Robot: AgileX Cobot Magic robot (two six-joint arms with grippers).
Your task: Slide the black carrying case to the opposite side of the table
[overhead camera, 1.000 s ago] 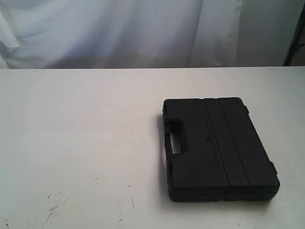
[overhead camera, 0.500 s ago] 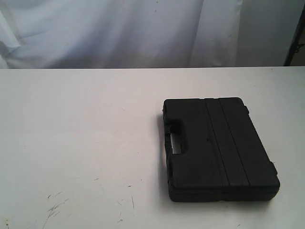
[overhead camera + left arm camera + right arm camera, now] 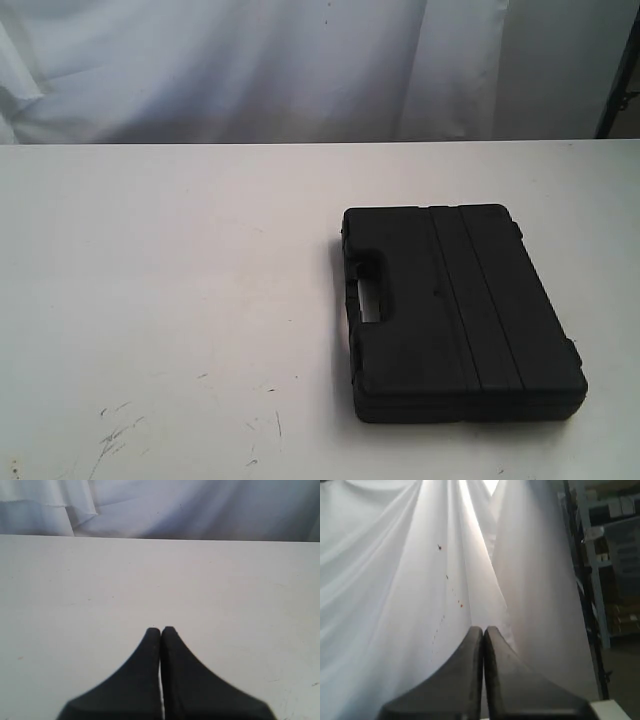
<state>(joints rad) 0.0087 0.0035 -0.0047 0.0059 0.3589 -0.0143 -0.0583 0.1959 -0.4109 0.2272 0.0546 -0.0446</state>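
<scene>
Progress: no part of the slide is showing as done. I am seeing the case (image 3: 455, 312) lying flat on the desk (image 3: 160, 270) at the lower right of the exterior frame, untouched, with no arm in that view. The left hand (image 3: 160, 630) is hovering over bare desk with fingers pressed together, holding nothing. The right hand (image 3: 483, 629) is likewise closed and empty, facing the curtain (image 3: 395, 580). By my judgement, approach, contact and the whole push are remaining.

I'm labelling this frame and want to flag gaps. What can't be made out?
The case: exterior view only; its underside and far sides are hidden by its own body, latches too dark to read.
The left gripper and right gripper: out of the exterior view, so distance from the case is unknown.
The table: near and side edges cut off by the frame.
</scene>
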